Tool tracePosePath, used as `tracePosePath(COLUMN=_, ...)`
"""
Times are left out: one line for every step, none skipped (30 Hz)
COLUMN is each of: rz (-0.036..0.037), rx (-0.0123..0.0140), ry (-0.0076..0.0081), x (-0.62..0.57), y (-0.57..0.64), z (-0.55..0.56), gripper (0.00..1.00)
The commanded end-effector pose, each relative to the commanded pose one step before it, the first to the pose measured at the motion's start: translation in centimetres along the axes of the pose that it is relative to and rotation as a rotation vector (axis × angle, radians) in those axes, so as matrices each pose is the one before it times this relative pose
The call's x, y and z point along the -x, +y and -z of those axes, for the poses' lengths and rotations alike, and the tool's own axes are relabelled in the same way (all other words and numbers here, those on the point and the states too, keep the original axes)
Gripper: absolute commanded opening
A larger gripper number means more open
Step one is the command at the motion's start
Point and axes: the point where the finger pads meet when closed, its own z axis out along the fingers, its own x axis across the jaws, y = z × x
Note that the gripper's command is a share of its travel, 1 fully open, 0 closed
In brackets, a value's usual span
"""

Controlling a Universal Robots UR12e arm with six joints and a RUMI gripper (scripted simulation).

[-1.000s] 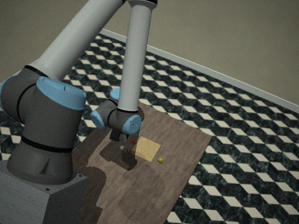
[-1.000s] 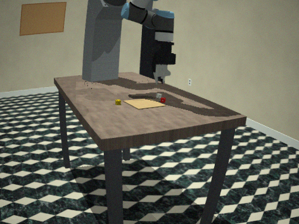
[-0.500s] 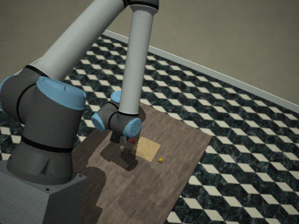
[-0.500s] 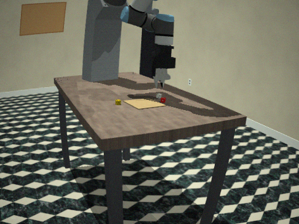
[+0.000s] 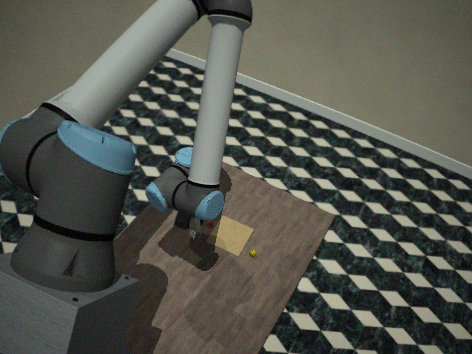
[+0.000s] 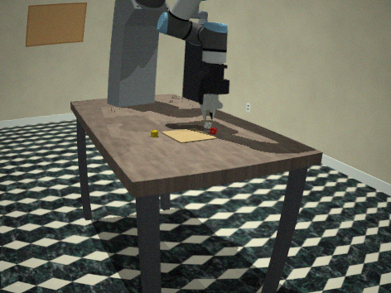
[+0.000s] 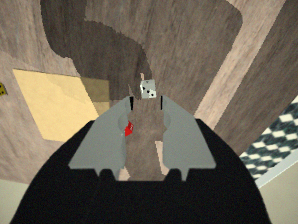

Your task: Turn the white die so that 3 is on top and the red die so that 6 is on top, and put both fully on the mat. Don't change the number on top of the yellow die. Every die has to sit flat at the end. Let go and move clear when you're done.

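Note:
The white die (image 7: pixel 148 89) lies on the wooden table just off the tan mat (image 7: pixel 55 107), and it also shows in the exterior view (image 6: pixel 208 124). My gripper (image 7: pixel 147 97) hangs right above it, fingers partly apart with nothing between them. The red die (image 7: pixel 128 128) (image 6: pixel 213 131) lies on the table close beside the white one, at the mat's edge; in the wrist view my left finger partly hides it. The yellow die (image 5: pixel 253 253) sits on the table off the mat's other side, away from the gripper (image 6: pixel 209 116).
The arm's base block (image 6: pixel 132 54) stands at the far end of the table. The table's edge (image 7: pixel 260 150) runs near the dice on the right of the wrist view, with checkered floor below.

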Motion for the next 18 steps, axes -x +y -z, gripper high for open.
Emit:
tracePosePath(rz=0.00016, rx=0.00054, ry=-0.00005, x=-0.002, y=0.039, z=-0.402, gripper=0.21)
tracePosePath(rz=0.0, rx=0.0, ry=0.0, x=0.001, y=0.001, z=-0.042, gripper=0.21)
tracePosePath(rz=0.0, rx=0.0, ry=0.0, x=0.001, y=0.001, z=-0.034, gripper=0.21)
tracePosePath(rz=0.0, rx=0.0, ry=0.0, x=0.001, y=0.001, z=-0.026, gripper=0.21)
tracePosePath(rz=0.0, rx=0.0, ry=0.0, x=0.0, y=0.001, z=-0.02, gripper=0.21)
tracePosePath(rz=0.0, rx=0.0, ry=0.0, x=0.0, y=0.0, z=-0.014, gripper=0.21)
tracePosePath(rz=0.0, rx=0.0, ry=0.0, x=0.0, y=0.0, z=-0.009, gripper=0.21)
tracePosePath(rz=0.0, rx=0.0, ry=0.0, x=0.0, y=0.0, z=0.0, gripper=0.21)
tracePosePath(rz=0.0, rx=0.0, ry=0.0, x=0.0, y=0.0, z=0.0, gripper=0.21)
tracePosePath(rz=0.0, rx=0.0, ry=0.0, x=0.0, y=0.0, z=-0.005, gripper=0.21)
tracePosePath(rz=0.0, rx=0.0, ry=0.0, x=0.0, y=0.0, z=-0.002, gripper=0.21)
tracePosePath(rz=0.0, rx=0.0, ry=0.0, x=0.0, y=0.0, z=0.0, gripper=0.21)
tracePosePath(rz=0.0, rx=0.0, ry=0.0, x=0.0, y=0.0, z=0.0, gripper=0.21)
tracePosePath(rz=0.0, rx=0.0, ry=0.0, x=0.0, y=0.0, z=0.0, gripper=0.21)
tracePosePath(rz=0.0, rx=0.0, ry=0.0, x=0.0, y=0.0, z=0.0, gripper=0.21)
tracePosePath(rz=0.0, rx=0.0, ry=0.0, x=0.0, y=0.0, z=0.0, gripper=0.21)
tracePosePath(rz=0.0, rx=0.0, ry=0.0, x=0.0, y=0.0, z=0.0, gripper=0.21)
tracePosePath(rz=0.0, rx=0.0, ry=0.0, x=0.0, y=0.0, z=0.0, gripper=0.21)
